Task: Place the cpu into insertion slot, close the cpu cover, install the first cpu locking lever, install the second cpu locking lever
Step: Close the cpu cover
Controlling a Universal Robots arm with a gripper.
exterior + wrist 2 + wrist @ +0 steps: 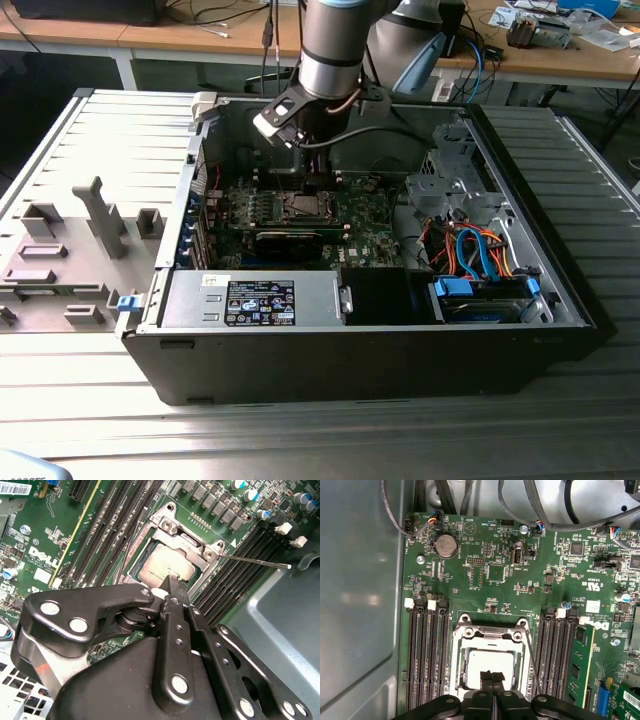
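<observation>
The cpu [487,661] lies flat in the insertion slot [457,655], its dull silver top showing in both wrist views [164,564]. The cpu cover [490,632] lies down around it as a silvery frame [192,542]. A thin wire locking lever [255,560] sticks out free from the socket's corner, and it runs along the socket's side in the first wrist view [534,655]. My gripper [492,676] is shut with nothing in it, its black fingertips [172,584] pressed together just over the chip's edge. In the exterior view the gripper [300,185] hangs right above the socket [303,207].
Black memory slots [425,655] flank the socket on both sides. A long black expansion card [290,240] lies just in front of it. Drive cage and orange-blue cables [480,260] fill the case's right side. A grey fixture plate [70,250] sits outside the case.
</observation>
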